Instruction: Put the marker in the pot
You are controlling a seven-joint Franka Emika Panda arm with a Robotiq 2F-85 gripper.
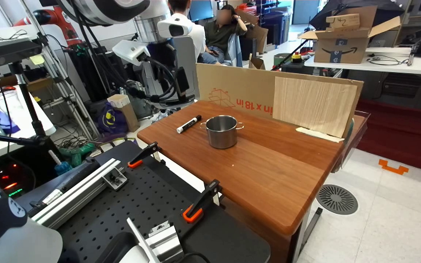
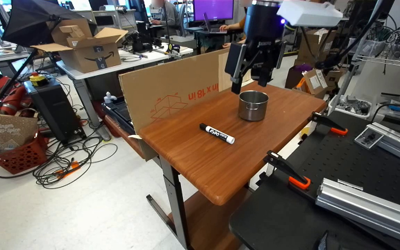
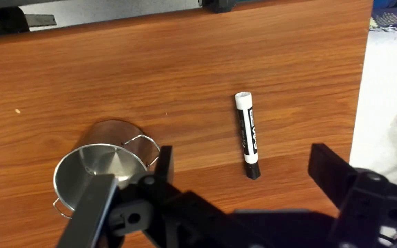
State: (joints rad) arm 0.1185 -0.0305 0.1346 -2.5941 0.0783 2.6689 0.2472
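Note:
The marker (image 1: 189, 124) lies flat on the wooden table, with a white barrel, black label and black cap. It also shows in an exterior view (image 2: 217, 133) and in the wrist view (image 3: 248, 132). The shiny steel pot (image 1: 222, 137) stands upright beside it, apart from it, with small wire handles. It also shows in an exterior view (image 2: 252, 108) and at lower left in the wrist view (image 3: 115, 132), partly covered by a finger. My gripper (image 2: 250, 84) is open and empty above the table. In the wrist view the marker appears between the spread fingers (image 3: 243, 153).
A cardboard wall (image 1: 239, 89) stands along the table's (image 1: 269, 175) far edge. Black clamps with orange pads (image 1: 201, 202) grip the near edge, beside a black perforated board (image 1: 122, 204) with metal profiles (image 1: 79, 193).

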